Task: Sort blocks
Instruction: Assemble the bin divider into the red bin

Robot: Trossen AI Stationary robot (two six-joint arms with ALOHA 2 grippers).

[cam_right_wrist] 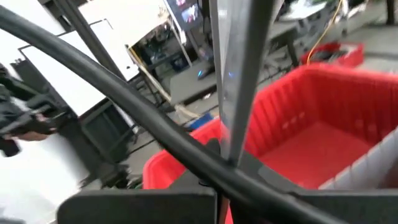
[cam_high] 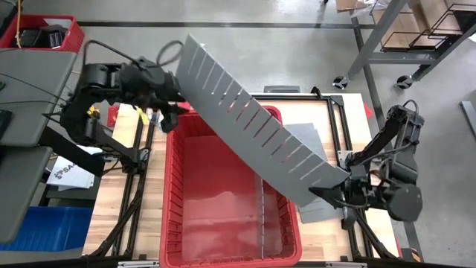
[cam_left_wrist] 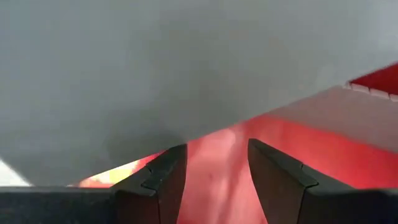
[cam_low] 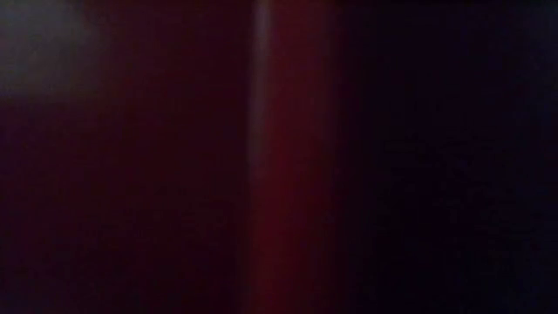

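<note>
The blocks cannot be made out in any view, so their place and heading cannot be told. What the arms handle is a long grey slotted divider sheet (cam_high: 253, 123). In the high view its long axis runs slantwise over the red bin (cam_high: 169, 193), from a raised far end at 11 o'clock beyond the bin's rim to a near end at 4 o'clock, with the slotted edge facing the bin's far right corner.

The right gripper (cam_high: 327, 195) is clamped on that 4 o'clock end; in its wrist view the sheet rises edge-on from between the closed fingers. The left gripper (cam_left_wrist: 214, 180) hangs over the bin's far left corner, at 10 o'clock, just beside the sheet's upper part, with its fingers (cam_left_wrist: 155, 186) apart and holding nothing.

A second divider (cam_high: 260, 216) stands upright inside the bin. More flat grey sheets (cam_high: 312, 138) lie on the wooden table (cam_high: 335, 112) at 2 o'clock. The low view shows only dark red.
</note>
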